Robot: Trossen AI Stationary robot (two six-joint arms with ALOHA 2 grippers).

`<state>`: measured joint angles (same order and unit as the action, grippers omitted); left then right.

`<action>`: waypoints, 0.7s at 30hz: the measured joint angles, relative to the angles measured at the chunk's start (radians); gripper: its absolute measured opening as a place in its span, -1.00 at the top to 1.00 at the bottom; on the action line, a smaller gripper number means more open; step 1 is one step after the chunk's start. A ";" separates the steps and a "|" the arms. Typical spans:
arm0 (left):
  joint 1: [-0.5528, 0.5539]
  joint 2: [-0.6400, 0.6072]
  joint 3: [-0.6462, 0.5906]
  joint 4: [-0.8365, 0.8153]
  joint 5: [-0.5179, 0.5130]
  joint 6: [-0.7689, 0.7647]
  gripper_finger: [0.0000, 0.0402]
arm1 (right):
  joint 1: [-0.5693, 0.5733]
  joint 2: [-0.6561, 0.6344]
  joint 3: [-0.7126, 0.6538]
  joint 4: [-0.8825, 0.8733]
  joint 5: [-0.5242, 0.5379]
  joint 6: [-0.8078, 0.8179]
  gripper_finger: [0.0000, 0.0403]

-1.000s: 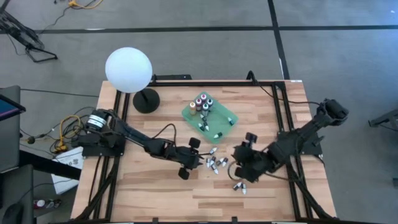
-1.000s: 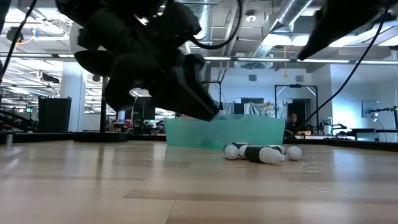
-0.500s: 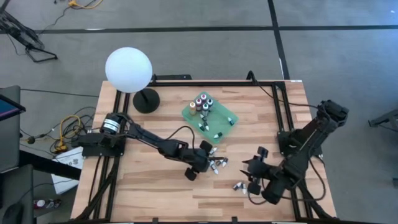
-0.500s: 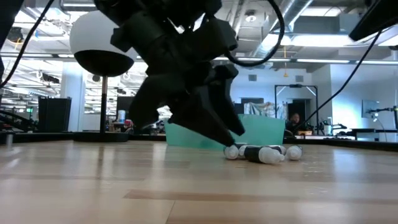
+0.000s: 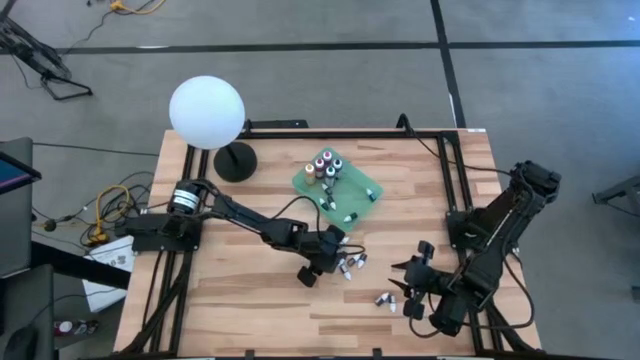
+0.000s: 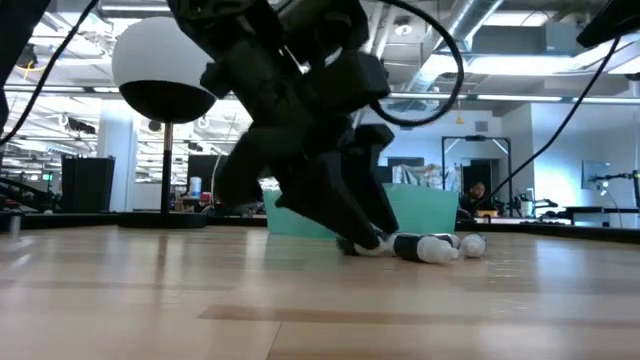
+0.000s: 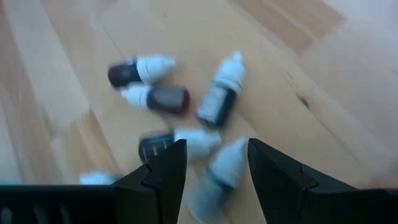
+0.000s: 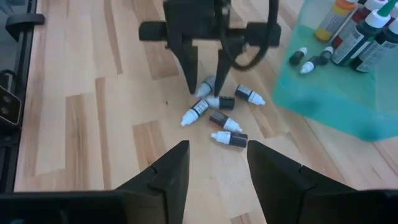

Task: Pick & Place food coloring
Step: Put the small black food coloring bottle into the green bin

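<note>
Several small food coloring bottles (image 5: pixel 348 264) with dark bodies and white caps lie on their sides on the wooden table, and they also show in the left wrist view (image 7: pixel 158 98). Two more bottles (image 5: pixel 386 300) lie nearer the near edge. Others stand or lie in the green tray (image 5: pixel 366 186). My left gripper (image 7: pixel 217 149) is open and low over the cluster, its fingers on either side of one white-capped bottle (image 7: pixel 219 171). My right gripper (image 5: pixel 412 282) is open and holds nothing; it hovers right of the loose bottles.
A white globe lamp (image 5: pixel 206 112) on a black base stands at the table's far left. The green tray (image 8: pixel 348 106) sits beyond the cluster toward the far edge. Black frame rails run along the table's left and right sides. Bare wood lies left of the cluster.
My left gripper has moved toward the table's right and come down onto the bottle cluster, so its fingers now straddle one bottle. My right gripper has drawn back from the cluster toward the near right corner.
</note>
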<state>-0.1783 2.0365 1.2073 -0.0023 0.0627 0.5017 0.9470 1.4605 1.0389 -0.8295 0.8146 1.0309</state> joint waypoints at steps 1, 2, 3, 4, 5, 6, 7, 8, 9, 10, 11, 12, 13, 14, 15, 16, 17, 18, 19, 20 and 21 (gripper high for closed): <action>0.002 0.007 0.005 0.000 0.004 0.000 0.18 | 0.000 0.000 0.000 0.000 0.000 0.000 0.24; 0.004 0.012 0.006 -0.015 0.005 -0.004 0.18 | 0.000 0.000 0.000 0.000 0.000 0.000 0.25; 0.005 0.019 0.010 -0.019 0.011 -0.007 0.18 | 0.000 0.000 0.000 0.000 0.000 0.000 0.25; 0.006 0.024 0.017 -0.018 0.013 -0.007 0.18 | 0.000 0.000 0.000 0.000 0.000 0.000 0.25; 0.006 0.026 0.017 -0.014 0.013 -0.007 0.18 | 0.000 0.000 0.000 0.001 0.000 0.000 0.26; 0.006 0.026 0.017 -0.014 0.011 -0.008 0.18 | 0.000 0.000 0.000 0.004 0.000 0.000 0.25; 0.006 0.026 0.017 -0.014 0.011 -0.008 0.18 | 0.000 0.000 0.000 0.004 0.000 0.001 0.25; 0.006 0.026 0.017 -0.014 0.010 -0.008 0.18 | 0.000 0.000 0.000 0.004 0.000 0.000 0.25; 0.006 0.026 0.017 -0.018 0.010 -0.012 0.18 | 0.000 0.000 0.000 0.004 0.000 0.000 0.25; 0.007 0.025 0.017 -0.023 0.009 -0.017 0.18 | 0.000 0.000 0.000 0.004 0.000 0.000 0.25; 0.009 0.025 0.018 -0.030 0.008 -0.026 0.18 | 0.000 0.000 0.000 0.003 0.000 0.000 0.26; 0.011 0.025 0.022 -0.043 0.007 -0.039 0.18 | 0.000 0.000 0.000 0.003 -0.001 -0.002 0.26; 0.013 0.025 0.024 -0.056 0.007 -0.055 0.18 | 0.000 0.000 0.000 0.003 0.000 -0.002 0.27; 0.016 0.025 0.025 -0.066 0.009 -0.071 0.18 | 0.000 0.000 0.000 0.002 0.000 -0.002 0.27; 0.019 0.025 0.025 -0.072 0.012 -0.082 0.18 | 0.000 0.000 0.000 0.001 0.000 -0.002 0.28; 0.020 0.025 0.025 -0.076 0.012 -0.094 0.18 | 0.000 0.000 0.000 0.001 -0.001 -0.002 0.28; 0.021 0.025 0.025 -0.079 0.012 -0.103 0.18 | 0.000 0.000 0.000 0.001 -0.001 -0.002 0.29; 0.021 0.025 0.025 -0.081 0.012 -0.108 0.18 | 0.000 0.000 0.000 0.001 -0.001 -0.002 0.29; 0.021 0.024 0.025 -0.082 0.011 -0.113 0.18 | 0.000 0.000 0.000 0.001 -0.001 -0.002 0.29; 0.021 0.024 0.025 -0.083 0.011 -0.113 0.18 | 0.000 0.000 0.000 0.001 -0.001 -0.002 0.30; 0.021 0.024 0.025 -0.084 0.010 -0.117 0.19 | 0.000 0.000 0.000 0.001 -0.001 -0.001 0.30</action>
<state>-0.1574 2.0609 1.2327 -0.0862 0.0731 0.3849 0.9470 1.4609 1.0386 -0.8288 0.8139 1.0298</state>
